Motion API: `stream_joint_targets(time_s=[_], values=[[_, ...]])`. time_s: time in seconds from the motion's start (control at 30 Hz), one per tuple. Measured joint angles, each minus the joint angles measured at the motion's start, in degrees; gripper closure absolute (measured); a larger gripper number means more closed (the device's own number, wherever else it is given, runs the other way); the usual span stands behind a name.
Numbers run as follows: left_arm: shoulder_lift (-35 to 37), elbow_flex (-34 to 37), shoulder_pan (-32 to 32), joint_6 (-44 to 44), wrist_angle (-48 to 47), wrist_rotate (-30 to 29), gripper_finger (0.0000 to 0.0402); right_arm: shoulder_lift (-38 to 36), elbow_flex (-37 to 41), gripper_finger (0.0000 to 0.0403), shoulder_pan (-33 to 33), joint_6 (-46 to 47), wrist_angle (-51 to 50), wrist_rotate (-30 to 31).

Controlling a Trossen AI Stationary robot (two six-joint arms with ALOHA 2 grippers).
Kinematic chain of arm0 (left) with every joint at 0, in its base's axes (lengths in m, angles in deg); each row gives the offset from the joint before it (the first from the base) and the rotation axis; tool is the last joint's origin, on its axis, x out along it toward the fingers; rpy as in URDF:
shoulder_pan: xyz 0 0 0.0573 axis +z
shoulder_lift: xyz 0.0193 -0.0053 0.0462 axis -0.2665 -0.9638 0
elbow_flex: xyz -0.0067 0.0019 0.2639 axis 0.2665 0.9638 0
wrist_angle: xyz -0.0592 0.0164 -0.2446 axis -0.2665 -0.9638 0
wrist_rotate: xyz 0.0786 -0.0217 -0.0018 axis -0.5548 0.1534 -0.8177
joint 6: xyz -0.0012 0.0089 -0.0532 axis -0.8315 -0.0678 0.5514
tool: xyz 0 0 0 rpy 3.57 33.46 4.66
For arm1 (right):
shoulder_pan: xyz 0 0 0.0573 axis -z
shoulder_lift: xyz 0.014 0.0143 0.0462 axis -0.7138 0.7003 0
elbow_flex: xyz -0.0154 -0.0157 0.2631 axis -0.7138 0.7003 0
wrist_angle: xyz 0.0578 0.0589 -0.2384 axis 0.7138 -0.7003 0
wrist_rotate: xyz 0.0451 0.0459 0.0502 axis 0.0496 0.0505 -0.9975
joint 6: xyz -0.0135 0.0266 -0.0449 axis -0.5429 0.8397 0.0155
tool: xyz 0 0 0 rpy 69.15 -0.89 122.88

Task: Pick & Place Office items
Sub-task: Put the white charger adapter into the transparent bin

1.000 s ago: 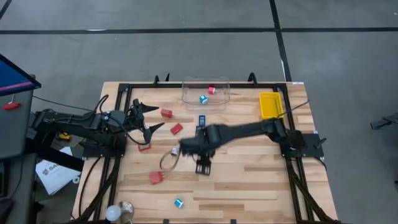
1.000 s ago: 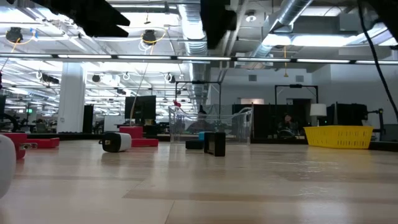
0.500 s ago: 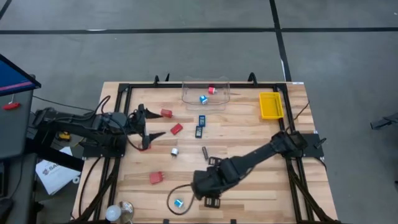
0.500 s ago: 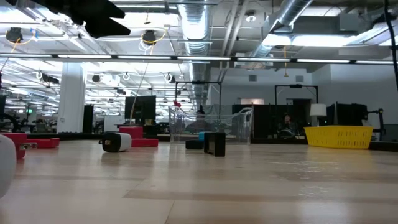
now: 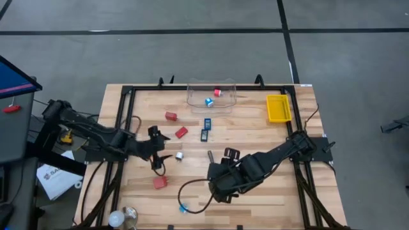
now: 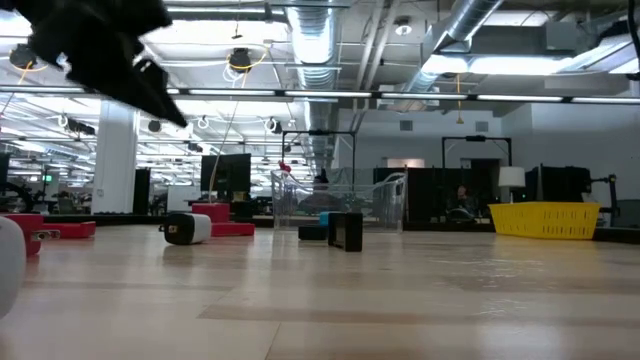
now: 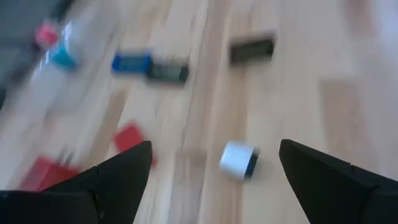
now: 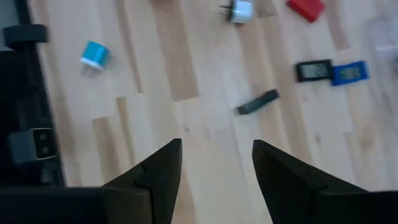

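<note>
This is a big robot lab. Shiny pipes (image 6: 470, 25) and long lights (image 6: 300, 94) run along the open ceiling, dark screens (image 6: 225, 175) stand on desks far back, and the wooden surface (image 5: 255, 195) stands on a gray floor (image 5: 192, 51).

Bare wood (image 5: 268, 191) beyond right pincer (image 5: 216, 191)

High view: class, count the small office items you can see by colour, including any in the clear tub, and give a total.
Red pieces: 4
Small blue pieces: 2
Small white piece: 1
Blue flat rectangle: 1
Dark flat rectangle: 1
Dark stick: 1
Total: 10
</note>
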Motion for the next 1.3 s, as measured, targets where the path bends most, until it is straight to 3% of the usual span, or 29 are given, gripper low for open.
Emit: stream_joint_targets(time_s=[0.2,0.37,0.5,0.7,0.8,1.1,1.3], values=[[-9.3,-8.0,1.3,9.8,-11.4,-0.8,0.0052,-1.7,0.0,0.0214,0.9,1.3,-3.1,2.7],[-14.7,-15.2,4.4,17.4,-14.9,7.6,0.0052,-2.6,0.0,0.0214,1.9,1.3,-3.1,3.1],[-17.7,-19.8,7.2,24.1,-20.9,10.2,0.0053,-4.6,0.0,0.0214,2.8,1.3,-3.1,2.6],[-20.6,-21.8,9.7,32.2,-32.4,17.2,0.0053,-9.4,0.0,0.0214,2.6,1.7,-3.1,3.5],[-21.0,-21.8,9.7,34.4,-31.7,20.5,0.0053,-11.6,0.0,0.0214,1.3,2.1,-3.1,5.8],[-21.0,-21.7,11.1,43.4,-28.7,20.2,0.0053,-15.0,0.0,0.0214,-1.8,2.2,-3.1,10.6],[-21.0,-18.0,14.2,49.2,-22.0,26.1,0.0053,-14.5,0.0,0.0214,-1.8,-1.5,-3.1,10.8]])
